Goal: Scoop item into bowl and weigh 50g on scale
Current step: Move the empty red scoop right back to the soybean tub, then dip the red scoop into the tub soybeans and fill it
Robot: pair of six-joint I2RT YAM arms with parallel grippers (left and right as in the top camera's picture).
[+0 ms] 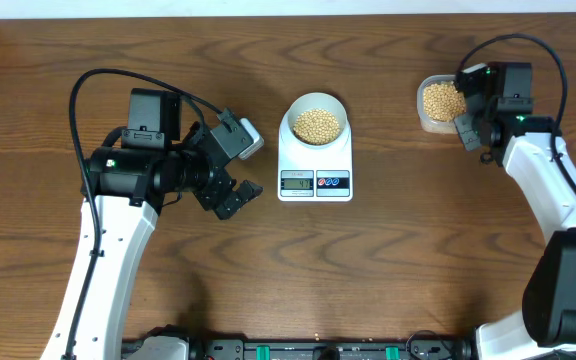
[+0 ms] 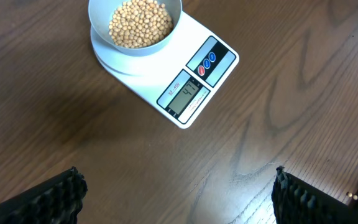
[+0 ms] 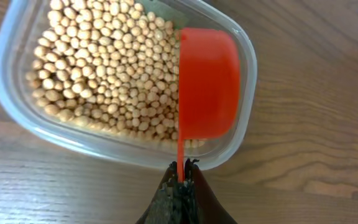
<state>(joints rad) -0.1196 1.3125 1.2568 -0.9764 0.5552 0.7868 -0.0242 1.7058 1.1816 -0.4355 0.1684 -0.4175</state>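
Note:
A pale bowl [image 1: 316, 106] full of tan-yellow beans [image 1: 317, 124] stands on the white scale [image 1: 315, 181] at the table's middle; the wrist view shows bowl [image 2: 135, 48], beans [image 2: 140, 23] and scale [image 2: 194, 93], its display lit. More beans [image 3: 98, 68] fill a clear tub [image 3: 23, 115] at the back right [image 1: 424, 100]. My right gripper [image 3: 181, 171] is shut on the handle of a red scoop [image 3: 207, 84], turned on its side over the tub's right end. My left gripper [image 2: 176, 193] [image 1: 236, 170] is open and empty, left of the scale.
Bare wooden table lies around the scale and the tub. The table's front edge carries dark equipment [image 1: 298, 350]. The right arm [image 1: 553, 190] reaches in from the front right, the left arm [image 1: 108, 250] from the front left.

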